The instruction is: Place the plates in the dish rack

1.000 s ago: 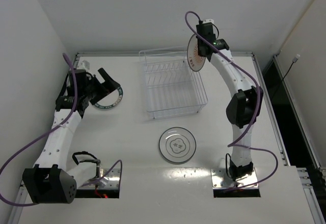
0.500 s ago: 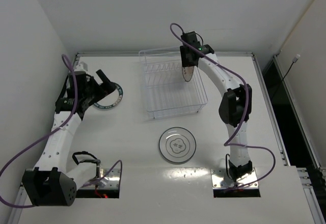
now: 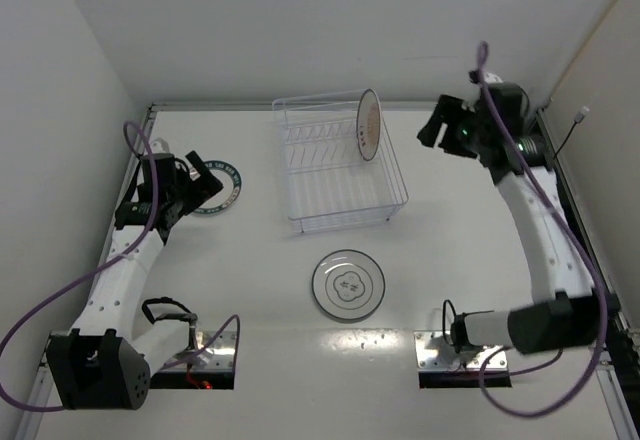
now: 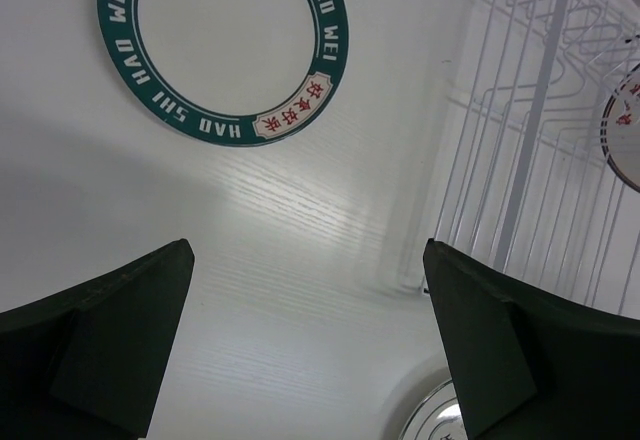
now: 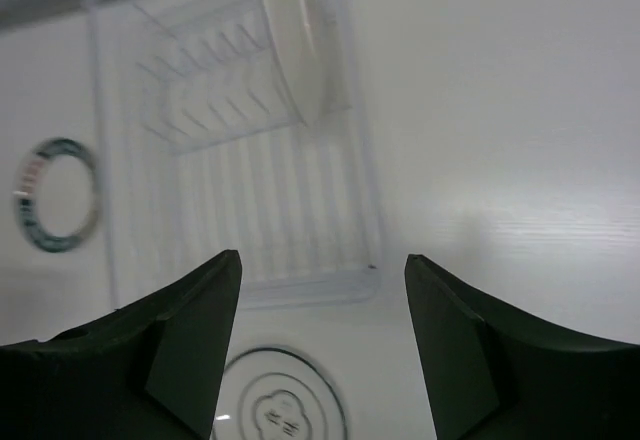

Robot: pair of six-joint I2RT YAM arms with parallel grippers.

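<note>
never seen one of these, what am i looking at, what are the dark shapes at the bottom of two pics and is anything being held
These are two robot arms bolted to the near edge of a white table. The wide picture looks down from above and behind them. The other two come from a camera on each wrist, so the dark shapes are that arm's own two fingers. The left gripper hangs open close to a teal-rimmed plate lying flat on the table. The right gripper is open too, off to the right of the dish rack. Neither holds anything. An orange-patterned plate stands on edge at the rack's far end, and a white plate with a grey motif lies flat in front of the rack.
</note>
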